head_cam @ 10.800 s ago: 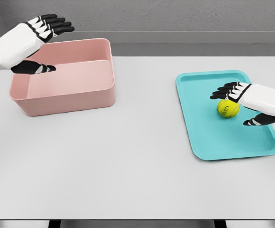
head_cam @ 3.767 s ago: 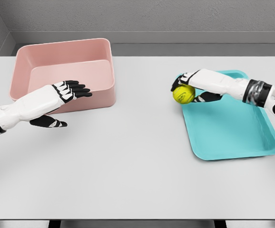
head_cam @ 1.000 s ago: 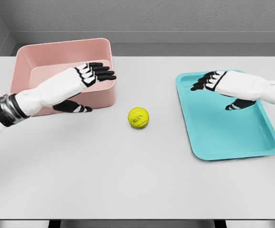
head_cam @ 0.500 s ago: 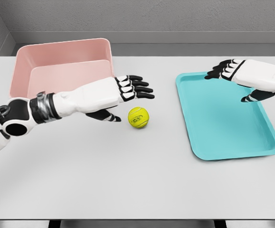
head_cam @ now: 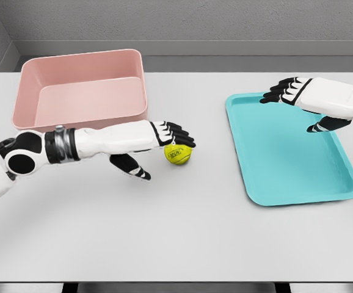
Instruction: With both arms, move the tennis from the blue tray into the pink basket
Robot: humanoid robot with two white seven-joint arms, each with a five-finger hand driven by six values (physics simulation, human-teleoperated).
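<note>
Pink, the rectangular plastic basket (head_cam: 85,91) sits at the table's far left, then the left hand (head_cam: 158,141) arches spread fingers over the yellow-green tennis ball (head_cam: 178,153) on the white tabletop (head_cam: 176,226), and the right hand (head_cam: 305,97) hovers open-fingered above the blue rectangular tray (head_cam: 286,152).

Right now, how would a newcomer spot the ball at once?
Find the white table, then the gap between the pink basket and blue tray. There, under the left hand, sits the tennis ball, the only yellow-green sphere.
</note>
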